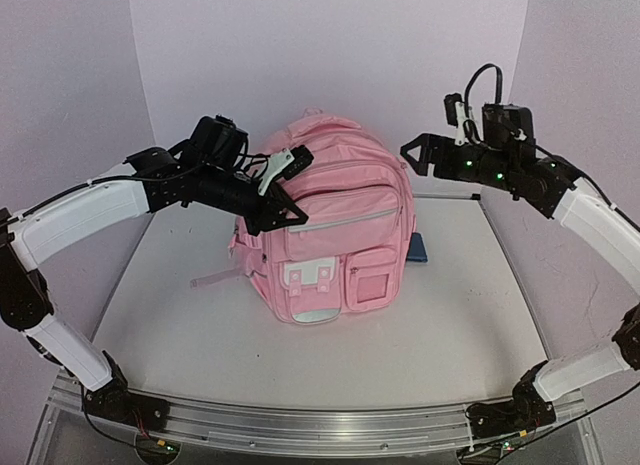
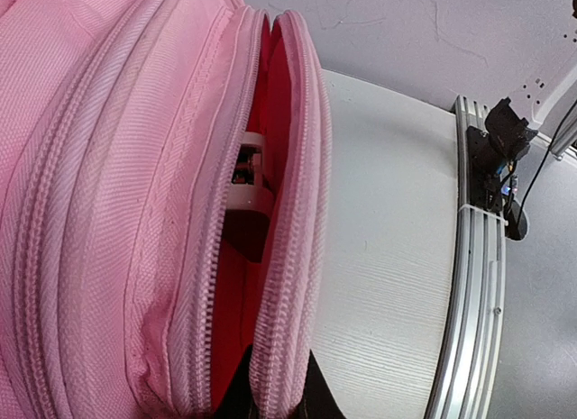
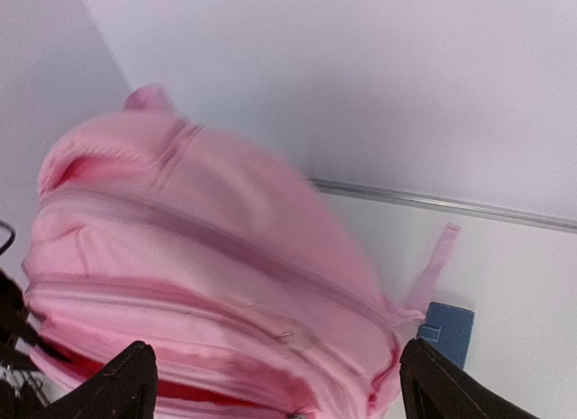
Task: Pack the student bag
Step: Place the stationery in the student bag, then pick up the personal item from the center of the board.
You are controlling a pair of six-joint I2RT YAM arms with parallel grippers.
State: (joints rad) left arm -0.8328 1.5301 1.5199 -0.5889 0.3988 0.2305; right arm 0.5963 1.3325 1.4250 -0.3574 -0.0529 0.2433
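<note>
The student bag (image 1: 330, 225), a large pink backpack, stands upright mid-table with its front pockets facing the arms. My left gripper (image 1: 290, 210) is at its upper left side, shut on the outer zipper edge of an open compartment (image 2: 279, 257). The red lining shows in the gap, and a white object (image 2: 248, 180) sits inside. The black fingers (image 2: 320, 392) pinch that edge at the bottom of the left wrist view. My right gripper (image 1: 412, 155) hangs open in the air to the upper right of the bag, touching nothing. Its fingers (image 3: 131, 383) stand wide apart above the blurred bag top (image 3: 198, 221).
A flat blue item (image 1: 417, 250) lies on the table against the bag's right side, also seen as the blue item (image 3: 448, 332). A loose pink strap (image 1: 215, 278) trails left of the bag. The walls stand close behind, and the metal rail (image 1: 300, 425) with the arm bases runs along the near edge.
</note>
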